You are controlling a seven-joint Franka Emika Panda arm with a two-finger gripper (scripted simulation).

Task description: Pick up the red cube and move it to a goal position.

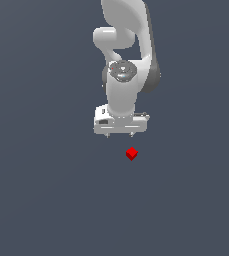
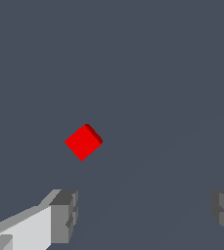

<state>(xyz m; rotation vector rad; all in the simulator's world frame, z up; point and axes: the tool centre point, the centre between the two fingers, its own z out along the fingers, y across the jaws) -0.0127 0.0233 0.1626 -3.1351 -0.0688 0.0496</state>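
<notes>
A tiny plain red cube (image 1: 131, 153) lies on the flat grey surface, turned at an angle. My white gripper (image 1: 119, 135) hangs from the arm above it, a little toward the exterior view's left of the cube and apart from it. In the wrist view the red cube (image 2: 83, 142) shows beyond the two grey fingertips (image 2: 64, 215), which stand wide apart with nothing between them. The gripper (image 2: 145, 215) is open and the cube sits off its midline, closer to one finger.
The white arm (image 1: 126, 55) rises behind the gripper toward the top of the exterior view. Only the uniform dark grey ground (image 1: 46, 190) surrounds the cube.
</notes>
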